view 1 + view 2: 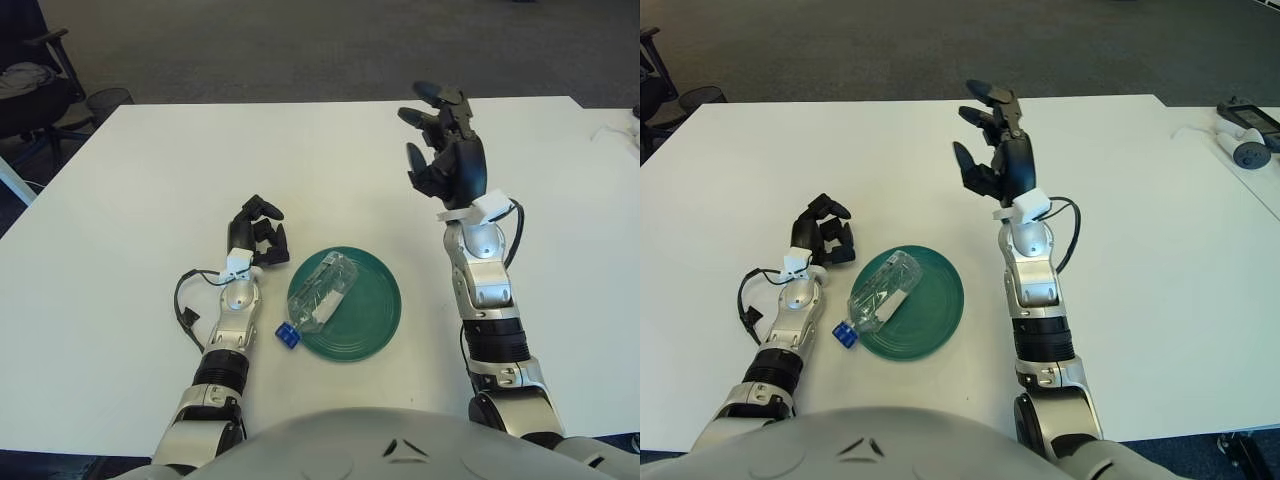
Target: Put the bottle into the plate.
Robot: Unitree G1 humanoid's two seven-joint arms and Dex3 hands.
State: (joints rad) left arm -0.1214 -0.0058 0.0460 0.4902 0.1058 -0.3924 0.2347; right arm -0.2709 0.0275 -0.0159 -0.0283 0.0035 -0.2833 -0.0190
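Note:
A clear plastic bottle point(320, 295) with a blue cap point(288, 334) lies on its side across the left part of a green plate point(368, 310). Its cap end sticks out past the plate's front-left rim. My right hand point(443, 150) is raised well above the table, behind and to the right of the plate, fingers spread and holding nothing. My left hand point(258, 233) shows on the table just left of the plate, fingers curled, with nothing in it.
The white table point(150, 180) spreads wide around the plate. An office chair point(30, 90) stands off the far left corner. Small devices point(1245, 135) lie at the table's far right edge.

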